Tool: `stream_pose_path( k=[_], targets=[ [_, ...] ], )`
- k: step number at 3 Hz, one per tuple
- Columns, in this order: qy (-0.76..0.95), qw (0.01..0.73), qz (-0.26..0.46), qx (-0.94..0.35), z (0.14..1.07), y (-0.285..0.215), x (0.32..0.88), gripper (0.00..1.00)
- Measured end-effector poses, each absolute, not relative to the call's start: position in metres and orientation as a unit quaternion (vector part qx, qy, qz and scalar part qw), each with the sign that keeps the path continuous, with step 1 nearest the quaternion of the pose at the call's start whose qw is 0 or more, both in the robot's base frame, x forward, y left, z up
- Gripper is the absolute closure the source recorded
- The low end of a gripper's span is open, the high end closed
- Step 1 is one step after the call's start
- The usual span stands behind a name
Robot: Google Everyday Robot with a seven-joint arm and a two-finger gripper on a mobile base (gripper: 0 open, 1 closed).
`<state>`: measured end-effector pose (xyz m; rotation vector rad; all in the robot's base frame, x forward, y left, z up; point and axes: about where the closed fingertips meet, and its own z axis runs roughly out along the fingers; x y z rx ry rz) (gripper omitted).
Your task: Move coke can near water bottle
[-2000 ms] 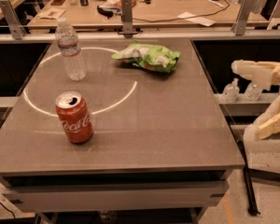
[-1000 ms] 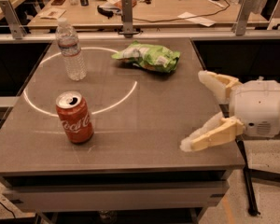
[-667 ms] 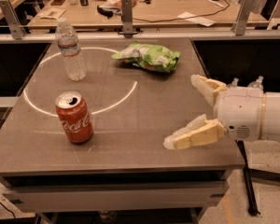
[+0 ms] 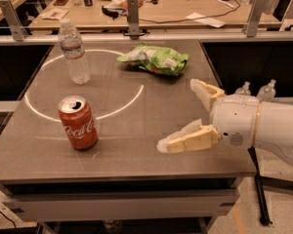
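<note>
grey table [image 4: 136, 145] w/ coke can [image 4: 78, 123] upright front-left, water bottle [image 4: 74, 52] apart behind it; gripper [image 4: 177, 115] over right side, spread wide, so imo go left, keep level & straddle can mid-body before closing.

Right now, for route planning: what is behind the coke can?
A white ring line, then the water bottle beyond. The coke can hides the tabletop just behind it. The gripper hovers open at right.

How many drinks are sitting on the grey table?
2. The tall clear plastic water bottle stands at the back left; the red aluminium coke can stands front left. The cream gripper hovers open at the right, holding neither. None seems hidden.
</note>
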<state>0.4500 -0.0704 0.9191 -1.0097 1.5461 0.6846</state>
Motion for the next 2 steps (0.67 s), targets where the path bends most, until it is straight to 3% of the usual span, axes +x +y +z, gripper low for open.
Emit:
stream_pose_path(
  k=[2],
  targets=[
    [0.668,0.55,0.27,-0.422,0.91,-0.047,0.447,0.0]
  ],
)
